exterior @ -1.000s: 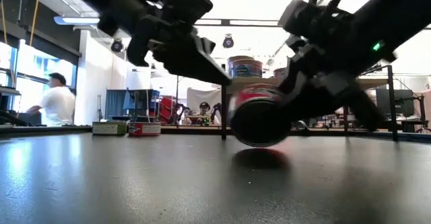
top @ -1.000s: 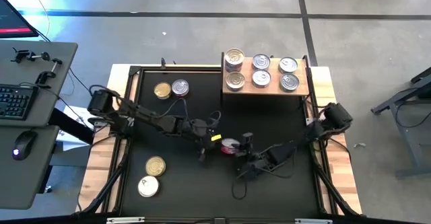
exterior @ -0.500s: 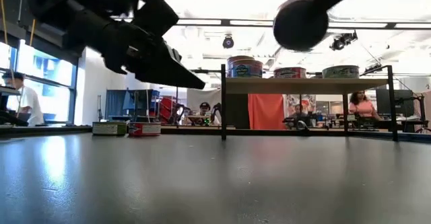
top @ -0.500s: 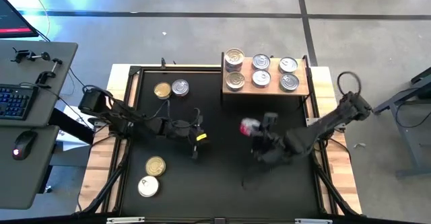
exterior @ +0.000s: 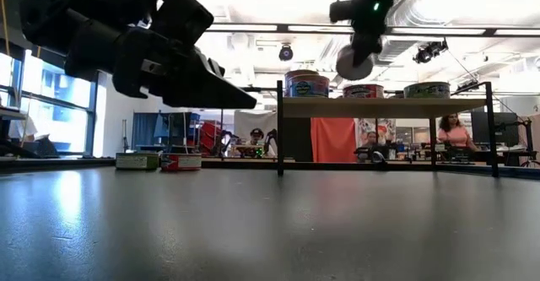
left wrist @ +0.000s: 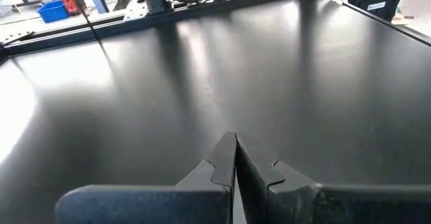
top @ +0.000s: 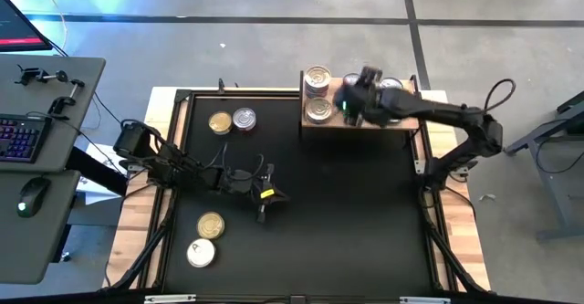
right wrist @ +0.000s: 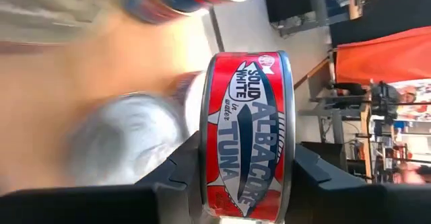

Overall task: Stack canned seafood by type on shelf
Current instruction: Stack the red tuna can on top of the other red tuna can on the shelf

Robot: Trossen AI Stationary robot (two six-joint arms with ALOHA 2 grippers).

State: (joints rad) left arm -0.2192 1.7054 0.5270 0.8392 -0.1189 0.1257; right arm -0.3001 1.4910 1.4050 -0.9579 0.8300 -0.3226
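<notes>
My right gripper [top: 348,99] hangs over the light-wood shelf [top: 339,123], shut on a red tuna tin [right wrist: 246,133]; the low view shows that tin [exterior: 354,62] above the shelf board [exterior: 380,105]. Several tins stand on the shelf, among them a stacked pair [top: 318,78] and one silver-topped tin [top: 392,112]. A gold-topped tin [top: 220,122] and a silver-topped tin [top: 244,118] rest on the table's far left, and two more [top: 211,225] [top: 201,253] at its near left. My left gripper [top: 263,205] is shut, low over the table's middle. My right gripper pinches the red tin between its two fingers [right wrist: 180,171], one on each flat end, so the printed side wall [right wrist: 246,109] faces the wrist camera. The tin is on edge and lifted clear, above the shelf and the tins on it.
The shelf's black frame [exterior: 279,129] stands at the table's far edge. Wooden rails [top: 137,208] border the black table. A desk with a keyboard [top: 20,138] and a mouse [top: 33,194] stands off to the left.
My right gripper has carried the red tin up from just above the table's middle and toward the far edge, and now holds it over the shelf. My left gripper, still shut, has drawn back toward the table's left edge and sunk a little.
</notes>
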